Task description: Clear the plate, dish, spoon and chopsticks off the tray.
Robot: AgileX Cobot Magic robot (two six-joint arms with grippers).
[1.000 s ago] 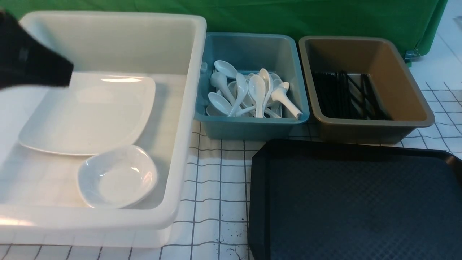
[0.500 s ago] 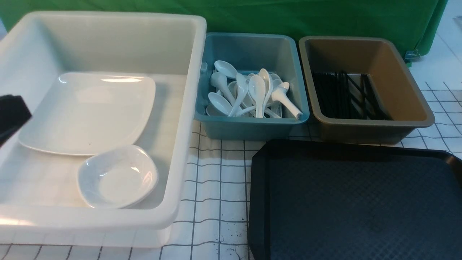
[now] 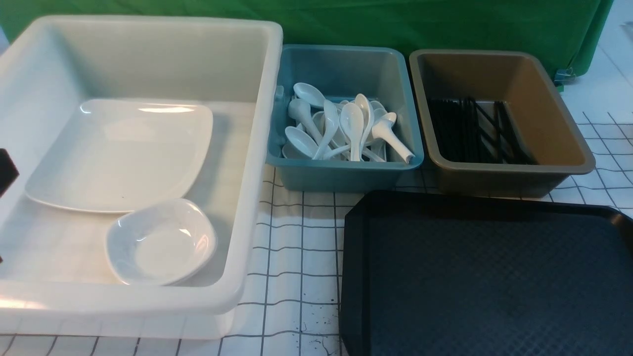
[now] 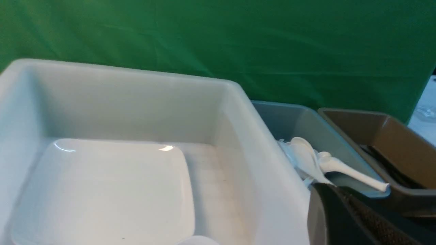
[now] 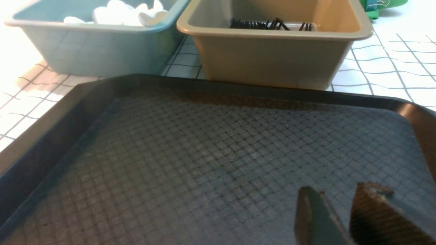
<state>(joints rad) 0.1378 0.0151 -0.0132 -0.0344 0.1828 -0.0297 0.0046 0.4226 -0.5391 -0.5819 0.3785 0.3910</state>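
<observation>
The black tray (image 3: 484,277) looks bare – white plate (image 3: 118,153) and small dish (image 3: 160,242) in the white tub (image 3: 257,148), left gripper (image 4: 344,217) shut and empty, right gripper (image 5: 335,214) slightly parted over the tray, holding nothing – so dropping lower could scrape it

A white tub (image 3: 257,148), a blue bin (image 3: 346,178) and a brown bin (image 3: 509,180) line up side by side before a green backdrop (image 3: 395,20) on a grid-patterned tabletop (image 3: 296,257).
</observation>
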